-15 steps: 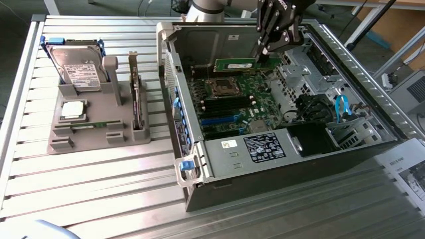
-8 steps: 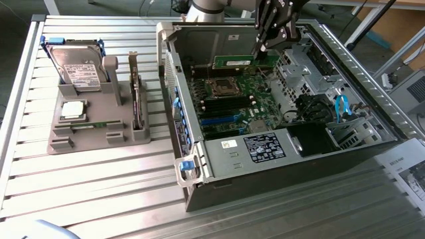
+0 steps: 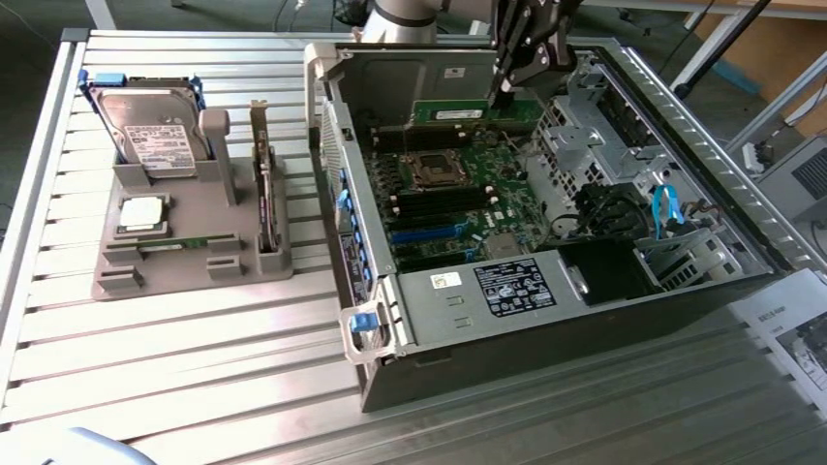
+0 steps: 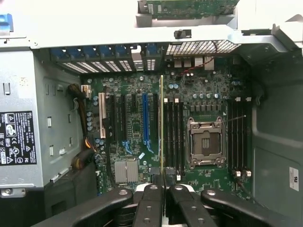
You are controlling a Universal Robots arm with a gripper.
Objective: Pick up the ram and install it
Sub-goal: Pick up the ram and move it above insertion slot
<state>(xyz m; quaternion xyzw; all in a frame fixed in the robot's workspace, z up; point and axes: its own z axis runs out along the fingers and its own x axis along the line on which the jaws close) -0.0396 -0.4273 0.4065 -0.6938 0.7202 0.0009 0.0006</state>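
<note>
I am looking at a robotics lab or workshop bench: a slatted aluminium table (image 3: pixel 194 368) carries an opened computer case (image 3: pixel 517 354) and a grey fixture (image 3: pixel 168 276) holding computer parts, while my gripper (image 4: pixel 164 183) holds the ram (image 4: pixel 161 118) over the bare motherboard (image 4: pixel 137 127) inside.

**My table** (image 3: pixel 194 368): ribbed aluminium slats, with bright bands of reflected light along the near slats. Past the table's far corner, on the exterior view's left, I see dark grey floor (image 3: pixel 33 39) and a white frame leg (image 3: pixel 97 10). Off the table's side on the exterior view's right stand a brown board (image 3: pixel 781 58) and a grey box (image 3: pixel 799 184). A printed sheet (image 3: pixel 795 325) lies at the table's edge there.
</note>
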